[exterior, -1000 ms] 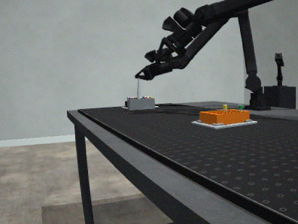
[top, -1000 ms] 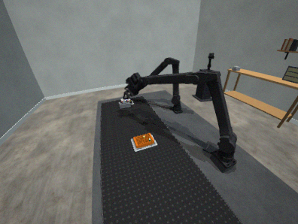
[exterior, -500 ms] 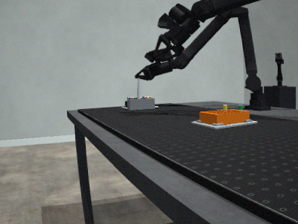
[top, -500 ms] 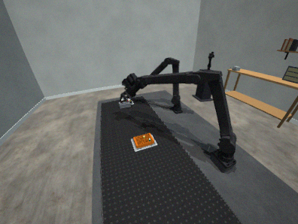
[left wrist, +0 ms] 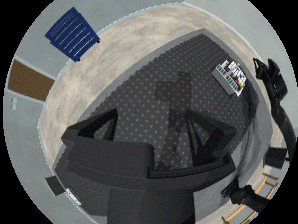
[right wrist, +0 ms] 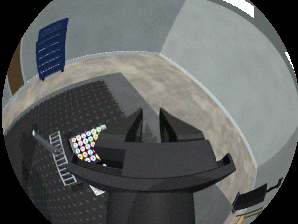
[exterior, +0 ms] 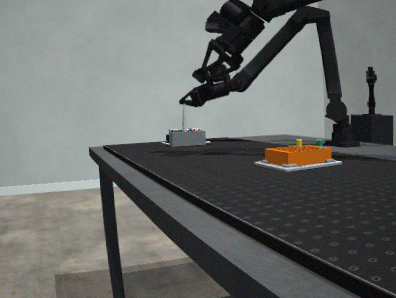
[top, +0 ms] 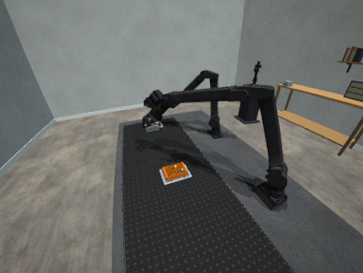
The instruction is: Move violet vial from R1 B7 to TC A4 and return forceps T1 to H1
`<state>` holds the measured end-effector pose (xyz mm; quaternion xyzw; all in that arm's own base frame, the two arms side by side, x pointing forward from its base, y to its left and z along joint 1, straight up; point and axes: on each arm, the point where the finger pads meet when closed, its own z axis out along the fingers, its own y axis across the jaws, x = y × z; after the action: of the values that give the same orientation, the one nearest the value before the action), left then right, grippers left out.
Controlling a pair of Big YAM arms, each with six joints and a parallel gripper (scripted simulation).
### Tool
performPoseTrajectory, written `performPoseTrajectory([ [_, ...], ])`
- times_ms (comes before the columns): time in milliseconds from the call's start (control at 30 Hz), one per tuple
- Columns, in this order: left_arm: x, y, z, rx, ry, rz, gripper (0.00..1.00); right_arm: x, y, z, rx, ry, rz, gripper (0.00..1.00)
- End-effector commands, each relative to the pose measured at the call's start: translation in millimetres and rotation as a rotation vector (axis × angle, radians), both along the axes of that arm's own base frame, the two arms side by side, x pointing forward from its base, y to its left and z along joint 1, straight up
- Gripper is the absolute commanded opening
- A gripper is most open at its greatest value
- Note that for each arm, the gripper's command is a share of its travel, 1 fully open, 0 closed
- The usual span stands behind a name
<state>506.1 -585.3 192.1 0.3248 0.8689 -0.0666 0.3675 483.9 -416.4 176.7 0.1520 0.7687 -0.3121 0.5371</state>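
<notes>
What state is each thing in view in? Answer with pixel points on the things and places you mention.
left gripper (left wrist: 152, 111): wide open
right gripper (right wrist: 151, 111): fingers partly apart; grip unclear
thin pale tool (exterior: 183, 118): upright at the grey rack
grey rack (exterior: 187, 138): upright, holding capped vials
orange carrier (top: 175, 174) (exterior: 295, 158): upright, yellow and green caps showing
</notes>
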Motion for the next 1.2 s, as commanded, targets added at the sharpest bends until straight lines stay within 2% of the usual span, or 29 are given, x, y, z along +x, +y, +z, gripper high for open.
performPoseTrajectory([
  [0,13.1,10.1,42.8,-0.045,-0.020,0.026,1.00,6.7,-5.7,19.4,-0.026,-0.030,0.000,0.24],
  [33,9.5,20.2,23.0,-0.006,-0.003,0.014,1.00,6.7,-5.7,19.4,-0.026,-0.030,0.000,0.24],
  [133,14.7,19.6,28.2,-0.029,-0.024,0.012,1.00,6.7,-5.7,19.4,-0.026,-0.030,0.000,0.24],
  [467,30.7,53.1,28.5,-0.026,-0.026,0.012,1.00,6.7,-5.7,19.4,-0.026,-0.030,0.000,0.24],
  [500,28.9,61.8,23.6,0.012,0.006,0.037,1.00,6.7,-5.7,19.4,-0.026,-0.030,0.000,0.24],
  [533,43.8,51.0,23.5,0.001,0.014,0.069,1.00,6.7,-5.7,19.4,-0.026,-0.030,0.000,0.24],
  [667,46.4,58.7,23.5,0.017,0.029,0.090,1.00,6.7,-5.7,19.4,-0.026,-0.030,0.000,0.24],
  [700,44.2,59.7,30.5,0.007,0.026,0.081,1.00,6.7,-5.7,19.4,-0.026,-0.030,0.000,0.24],
  [733,38.6,75.7,36.1,0.018,0.024,0.075,1.00,6.7,-5.7,19.4,-0.026,-0.030,0.000,0.24],
  [767,39.7,79.8,28.2,0.019,0.018,0.070,1.00,6.7,-5.7,19.4,-0.026,-0.030,0.000,0.24],
  [1100,52.5,115.7,28.6,0.020,0.015,0.070,1.00,6.7,-5.7,19.4,-0.026,-0.030,0.000,0.24],
  [1133,49.7,124.4,24.1,0.057,0.048,0.092,1.00,6.7,-5.7,19.4,-0.026,-0.030,0.000,0.24],
  [1167,65.7,114.6,25.2,0.043,0.057,0.127,1.00,6.7,-5.7,19.4,-0.026,-0.030,0.000,0.24],
])
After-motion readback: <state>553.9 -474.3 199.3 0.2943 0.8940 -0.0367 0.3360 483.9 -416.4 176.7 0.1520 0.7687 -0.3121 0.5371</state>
